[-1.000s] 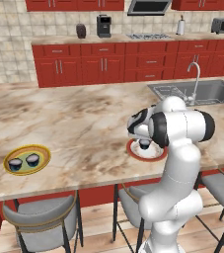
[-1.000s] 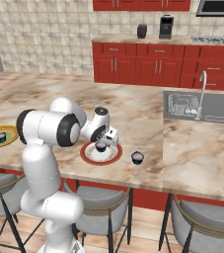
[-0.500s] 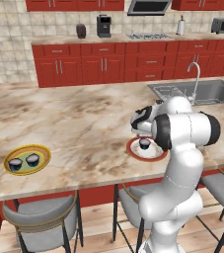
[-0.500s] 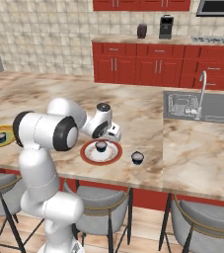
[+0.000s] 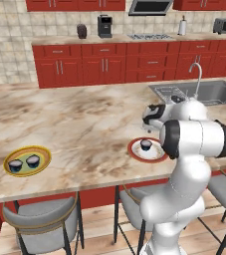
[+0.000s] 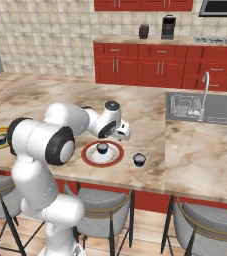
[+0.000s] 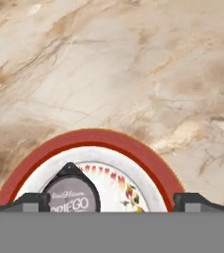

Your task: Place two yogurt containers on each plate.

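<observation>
Your gripper's [image 6: 125, 134] fingers [image 7: 30, 201] stand apart, empty, above the red plate [image 6: 90, 157].
One cup [image 6: 102, 148] sits on it; another [image 6: 139, 159] waits beside, near the counter's [image 6: 195, 165] front edge; two [image 5: 33, 161] fill the yellow plate [image 5: 41, 167].

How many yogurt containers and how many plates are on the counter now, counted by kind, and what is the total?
Yogurt containers: 4, two on the yellow-rimmed plate, one on the red-rimmed plate, one on the bare counter.
Plates: 2, yellow-rimmed plate and red-rimmed plate.
Total: 6.
</observation>
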